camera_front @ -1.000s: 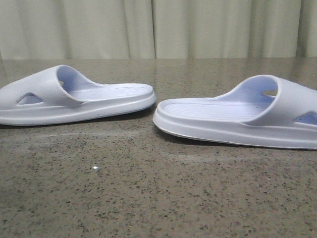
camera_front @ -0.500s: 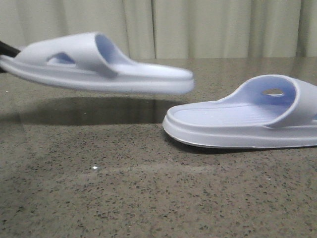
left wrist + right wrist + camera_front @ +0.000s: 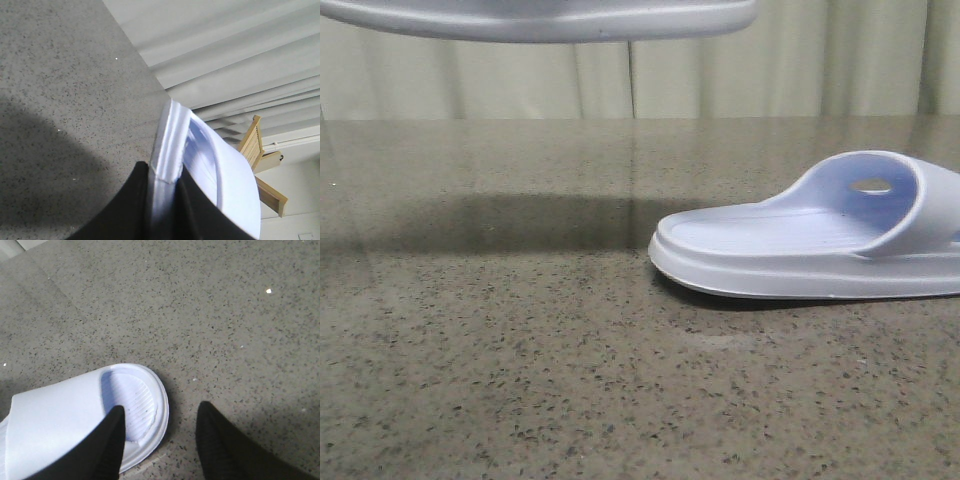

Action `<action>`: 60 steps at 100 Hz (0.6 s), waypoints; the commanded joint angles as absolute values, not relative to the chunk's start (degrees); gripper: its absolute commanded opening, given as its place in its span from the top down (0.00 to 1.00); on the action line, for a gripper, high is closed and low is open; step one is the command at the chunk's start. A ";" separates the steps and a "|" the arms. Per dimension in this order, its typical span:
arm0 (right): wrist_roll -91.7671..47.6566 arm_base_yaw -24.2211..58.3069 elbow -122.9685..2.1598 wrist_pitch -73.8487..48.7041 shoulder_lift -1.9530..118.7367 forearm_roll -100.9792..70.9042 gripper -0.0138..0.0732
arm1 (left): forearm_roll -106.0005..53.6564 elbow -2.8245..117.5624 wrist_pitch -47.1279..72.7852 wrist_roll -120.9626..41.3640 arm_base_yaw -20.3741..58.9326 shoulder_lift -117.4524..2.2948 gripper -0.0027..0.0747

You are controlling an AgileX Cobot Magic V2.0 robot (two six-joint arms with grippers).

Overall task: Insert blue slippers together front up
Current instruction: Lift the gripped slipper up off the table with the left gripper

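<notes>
We see matt, smooth foam slippers [image 3: 810, 245] with ribbed footbeds, a glossy speckled stone table [image 3: 520, 380], pleated cloth curtains [image 3: 770, 70], and a wooden chair [image 3: 262, 165].

Soft even light; broad shadow on table [image 3: 520, 225]; raised slipper [image 3: 540, 18] slightly blurred.

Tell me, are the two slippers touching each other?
Apart. The front view shows the lifted slipper high at the top edge, with bare table and curtain between it and the slipper lying on the table.
</notes>
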State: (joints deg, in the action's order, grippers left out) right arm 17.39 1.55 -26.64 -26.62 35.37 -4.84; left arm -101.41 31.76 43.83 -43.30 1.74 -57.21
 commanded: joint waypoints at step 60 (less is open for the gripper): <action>19.41 1.60 -28.80 -12.52 53.30 -17.95 0.52 | -106.61 33.16 48.19 -42.95 1.92 -54.91 0.94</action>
State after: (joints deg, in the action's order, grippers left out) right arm 19.54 1.55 -26.76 -17.49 52.25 -16.88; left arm -101.41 31.73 45.63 -43.30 1.74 -55.64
